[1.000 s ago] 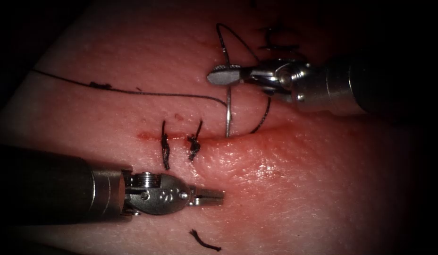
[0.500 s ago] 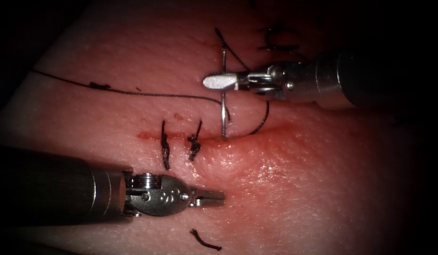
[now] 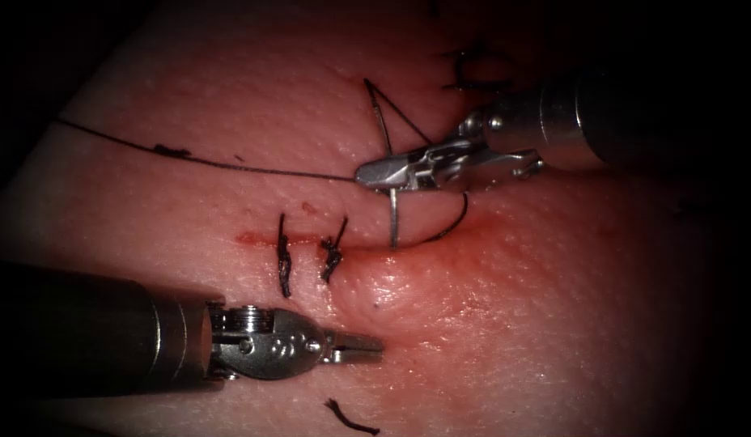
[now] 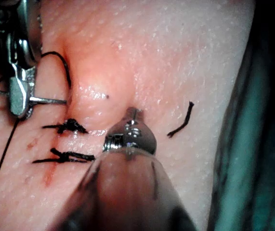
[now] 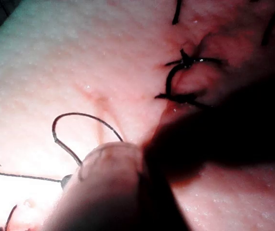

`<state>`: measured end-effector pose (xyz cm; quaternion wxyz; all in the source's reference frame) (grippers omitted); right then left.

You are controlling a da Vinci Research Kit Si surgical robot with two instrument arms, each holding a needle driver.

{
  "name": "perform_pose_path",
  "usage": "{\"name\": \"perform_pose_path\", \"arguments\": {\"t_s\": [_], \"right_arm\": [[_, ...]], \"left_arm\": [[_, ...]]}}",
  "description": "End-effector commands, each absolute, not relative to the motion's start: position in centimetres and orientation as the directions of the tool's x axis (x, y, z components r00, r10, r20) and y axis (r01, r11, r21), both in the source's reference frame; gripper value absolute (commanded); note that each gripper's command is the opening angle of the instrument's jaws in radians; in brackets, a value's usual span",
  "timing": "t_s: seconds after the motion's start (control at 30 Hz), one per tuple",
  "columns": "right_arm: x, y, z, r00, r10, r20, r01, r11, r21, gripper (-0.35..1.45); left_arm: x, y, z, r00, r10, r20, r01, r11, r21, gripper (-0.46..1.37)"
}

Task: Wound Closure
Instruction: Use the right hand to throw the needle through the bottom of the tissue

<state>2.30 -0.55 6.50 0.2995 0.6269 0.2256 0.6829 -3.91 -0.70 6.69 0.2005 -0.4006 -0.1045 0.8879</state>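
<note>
right gripper (image 3: 375, 175) clamped on needle (image 3: 392, 217) mid-curve, point sunk in tissue (image 3: 513, 307) at the cut (image 3: 254, 237) beside two stitches | left gripper (image 3: 367, 345) closed, holds nothing | risk: needle may twist in the grip and tear the cut's edge; thread (image 3: 189, 158) may snag.

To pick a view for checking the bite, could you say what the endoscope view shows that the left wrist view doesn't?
Endoscope view: the needle tail above the right tool, and the left tool with jaws shut, empty. Left wrist view: a teal surface beside the tissue. Both: the right tool's jaws shut on the needle mid-curve, tip in the tissue; two stitches.
</note>
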Motion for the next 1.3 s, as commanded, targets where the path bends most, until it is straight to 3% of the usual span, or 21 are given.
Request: {"name": "perform_pose_path", "arguments": {"t_s": [0.03,0.27,0.6,1.03,1.3], "right_arm": [[2.3,-0.6,6.5,-0.035,0.676,0.736,-0.118,-0.734,0.669,-0.35],[2.46,-0.8,6.4,-0.045,0.514,0.857,-0.055,-0.857,0.512,-0.35],[2.61,-1.4,5.9,0.016,0.422,0.906,-0.108,-0.9,0.422,-0.35],[2.61,-1.8,5.4,0.018,0.411,0.911,-0.179,-0.895,0.408,-0.35],[2.57,-1.6,5.4,0.007,0.59,0.808,-0.124,-0.801,0.586,-0.35]], "left_arm": [[-3.91,-0.7,6.7,-0.598,0.442,-0.668,-0.27,-0.896,-0.351,-0.35],[-3.92,-0.6,6.7,-0.598,0.439,-0.671,-0.267,-0.898,-0.35,-0.35],[-3.91,-0.6,6.7,-0.597,0.44,-0.671,-0.266,-0.897,-0.352,-0.35],[-3.89,-0.6,6.7,-0.596,0.44,-0.672,-0.263,-0.897,-0.354,-0.35],[-3.89,-0.6,6.7,-0.597,0.436,-0.674,-0.261,-0.899,-0.351,-0.35]]}}
